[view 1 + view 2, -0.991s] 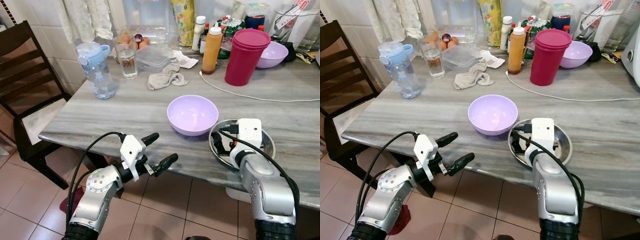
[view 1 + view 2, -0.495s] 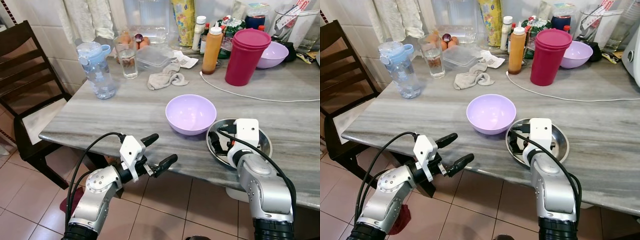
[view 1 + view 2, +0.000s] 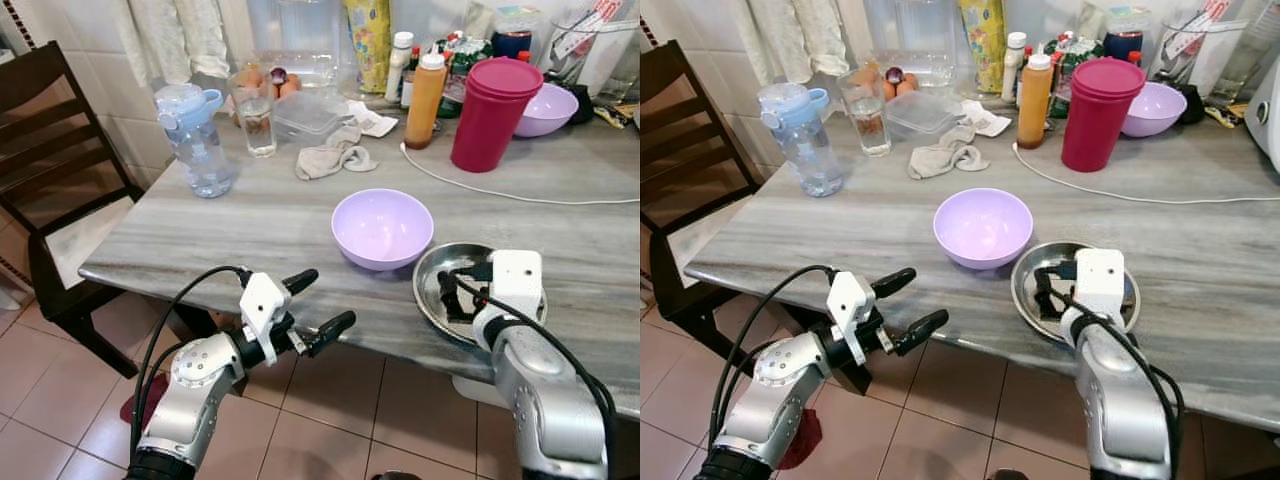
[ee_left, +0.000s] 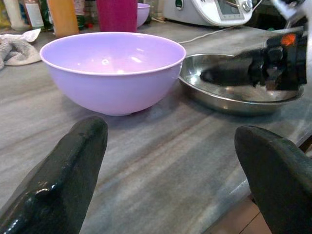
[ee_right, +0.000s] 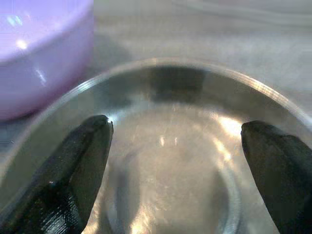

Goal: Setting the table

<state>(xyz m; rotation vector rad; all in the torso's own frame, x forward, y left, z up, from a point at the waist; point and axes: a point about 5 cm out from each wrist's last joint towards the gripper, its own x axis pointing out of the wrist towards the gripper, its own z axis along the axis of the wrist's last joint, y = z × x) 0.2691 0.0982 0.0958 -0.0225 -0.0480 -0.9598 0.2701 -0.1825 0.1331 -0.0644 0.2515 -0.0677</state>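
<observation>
Right gripper [image 3: 1048,287] hovers spread over the plate [image 3: 1028,268]; lower one finger past its rim before you pinch, clear of the bowl [image 3: 982,226].

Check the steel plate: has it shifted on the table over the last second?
Cannot tell; the steel plate sits about where it was beside the lavender bowl. The right gripper over it drew back toward the table edge.

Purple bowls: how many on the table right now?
2. One purple bowl sits near the table's front edge, beside the steel plate. The other purple bowl is at the back, behind the red tumbler. The clutter at the back could hide more.
</observation>
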